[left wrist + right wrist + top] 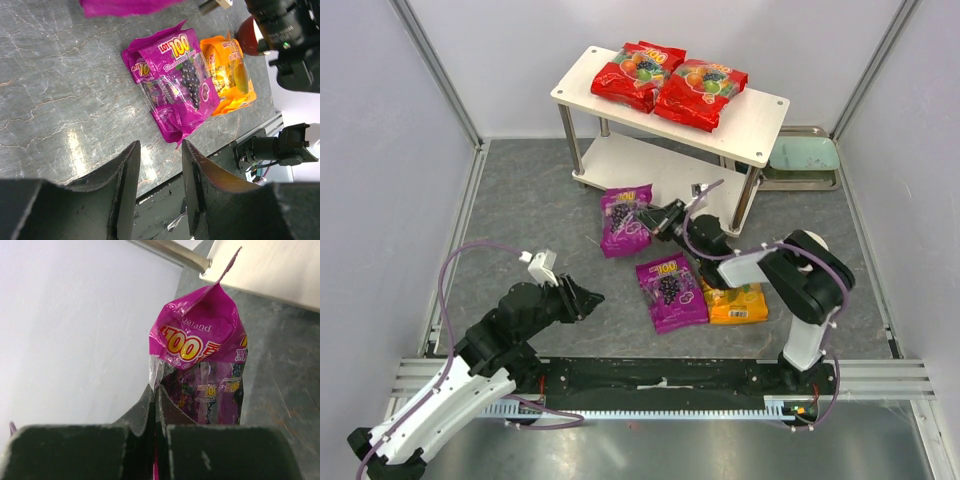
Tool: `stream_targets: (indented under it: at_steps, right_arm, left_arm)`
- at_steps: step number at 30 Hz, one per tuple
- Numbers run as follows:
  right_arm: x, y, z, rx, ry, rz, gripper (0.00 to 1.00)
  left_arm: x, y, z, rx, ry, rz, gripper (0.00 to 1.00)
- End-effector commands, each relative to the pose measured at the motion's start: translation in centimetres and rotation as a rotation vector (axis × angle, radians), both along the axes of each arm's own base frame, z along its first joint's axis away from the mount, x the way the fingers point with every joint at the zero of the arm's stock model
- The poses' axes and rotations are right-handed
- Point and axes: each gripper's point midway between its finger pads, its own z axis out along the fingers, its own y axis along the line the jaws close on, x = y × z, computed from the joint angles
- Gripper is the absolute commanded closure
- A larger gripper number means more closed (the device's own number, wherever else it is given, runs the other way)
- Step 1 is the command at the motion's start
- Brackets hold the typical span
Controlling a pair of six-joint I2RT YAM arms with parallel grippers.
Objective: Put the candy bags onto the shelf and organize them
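The shelf [760,130] stands at the back, with two red candy bags [638,72] [700,92] on its top board. My right gripper [656,221] is shut on the edge of a purple candy bag [623,222] just in front of the shelf. In the right wrist view the gripper [155,390] pinches that bag [200,350] below the shelf's lower board [270,265]. A second purple bag [670,290] and the orange bag [735,303] lie flat on the floor. My left gripper [588,300] is open and empty, left of the second purple bag [172,85] and the orange bag [232,75].
A pale green metal tray [805,155] sits at the back right beside the shelf. White walls with metal posts enclose the grey marbled floor [520,200]. The right arm [285,35] shows past the orange bag. A black rail [660,375] runs along the near edge.
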Motion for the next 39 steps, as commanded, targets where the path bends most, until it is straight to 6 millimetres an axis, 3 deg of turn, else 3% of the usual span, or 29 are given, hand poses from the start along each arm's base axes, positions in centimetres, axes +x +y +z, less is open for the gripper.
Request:
stream_targets:
  at_steps: [1,3,5,6,10,12,18,26,39]
  right_arm:
    - [0.2,0.4,14.1,0.458,-0.368,0.041,1.0]
    - [1.2,0.7,14.9,0.484,-0.389,0.024,1.0]
    - [2.5,0.9,14.2,0.492,-0.377,0.013,1.0]
    - [2.9,0.8,15.1,0.519,-0.397,0.004,1.0]
    - [5.4,0.1,14.9,0.567,-0.404,-0.028,1.0]
    - [6.0,-0.2,15.8,0.616,-0.419,-0.022,1.0]
    - [8.9,-1.2,15.7,0.707,-0.419,-0.08,1.0]
    - [11.1,-2.0,16.3,0.751,-0.447,-0.132,1.0]
    - [15.3,-2.5,13.9,0.683,-0.391,-0.266,1.0]
  left_arm:
    - [0.1,0.5,1.3,-0.009,-0.022,0.023,0.55]
    - [0.0,0.5,1.7,-0.012,-0.029,0.022,0.55]
    - [0.0,0.6,1.8,-0.009,-0.032,0.02,0.55]
    - [0.0,0.6,2.0,-0.012,-0.035,0.019,0.55]
    - [-0.1,0.6,2.2,-0.018,-0.04,0.017,0.55]
    - [-0.2,0.6,2.2,-0.018,-0.04,0.012,0.55]
    - [-0.2,0.6,2.1,-0.012,-0.039,0.011,0.55]
    - [-0.1,0.7,2.4,-0.013,-0.048,0.017,0.55]
    - [0.0,0.7,1.8,0.0,-0.033,0.024,0.55]
